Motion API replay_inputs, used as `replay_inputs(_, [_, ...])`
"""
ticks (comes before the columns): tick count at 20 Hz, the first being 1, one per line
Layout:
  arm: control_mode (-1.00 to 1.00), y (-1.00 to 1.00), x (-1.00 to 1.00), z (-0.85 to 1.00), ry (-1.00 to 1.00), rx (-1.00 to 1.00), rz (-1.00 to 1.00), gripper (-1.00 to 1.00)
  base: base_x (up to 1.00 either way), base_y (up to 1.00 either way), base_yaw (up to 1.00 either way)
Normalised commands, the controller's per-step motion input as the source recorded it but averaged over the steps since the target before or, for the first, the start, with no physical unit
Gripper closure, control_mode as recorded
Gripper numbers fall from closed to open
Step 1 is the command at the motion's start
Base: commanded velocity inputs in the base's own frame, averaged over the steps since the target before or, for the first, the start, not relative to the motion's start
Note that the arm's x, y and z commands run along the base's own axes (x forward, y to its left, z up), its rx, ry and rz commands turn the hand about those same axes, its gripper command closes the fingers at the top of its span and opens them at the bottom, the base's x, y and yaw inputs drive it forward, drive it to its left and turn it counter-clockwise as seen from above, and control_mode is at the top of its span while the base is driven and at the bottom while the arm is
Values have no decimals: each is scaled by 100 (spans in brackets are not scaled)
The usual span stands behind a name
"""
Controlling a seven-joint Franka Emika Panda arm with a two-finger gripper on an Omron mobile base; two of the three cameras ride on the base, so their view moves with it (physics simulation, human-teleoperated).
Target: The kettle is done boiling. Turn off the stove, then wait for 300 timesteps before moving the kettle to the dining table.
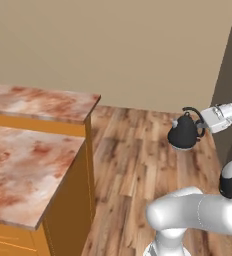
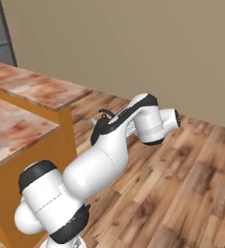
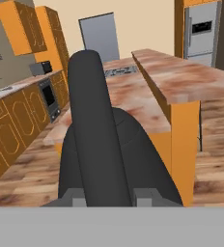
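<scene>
Wooden floor (image 1: 133,150), steel refrigerator (image 3: 200,31)

Glossy white arm (image 2: 95,169), dark joints

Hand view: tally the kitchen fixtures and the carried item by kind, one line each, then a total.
Kettle, held in the hand: 1
Marbled slabs: 2, the raised dining table and the lower worktop
Stove: 1
Black-fronted oven: 1
Steel fridge: 1
Total: 6

The white arm (image 2: 109,155) stretches over the wooden floor (image 2: 182,184). The black kettle (image 2: 99,130) peeks out behind it, beside the dining table (image 2: 37,89); the fingers are hidden.
</scene>
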Motion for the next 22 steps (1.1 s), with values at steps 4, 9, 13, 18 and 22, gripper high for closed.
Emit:
replay_inputs(4, [100, 0, 0, 0, 0, 0, 0, 100, 35, -50, 32])
replay_inputs(9, [100, 0, 0, 0, 0, 0, 0, 100, 29, -61, 31])
replay_inputs(13, [100, 0, 0, 0, 0, 0, 0, 100, 26, -69, 28])
replay_inputs(18, [100, 0, 0, 0, 0, 0, 0, 100, 22, -73, 26])
replay_inputs(22, [100, 0, 0, 0, 0, 0, 0, 100, 26, -73, 25])
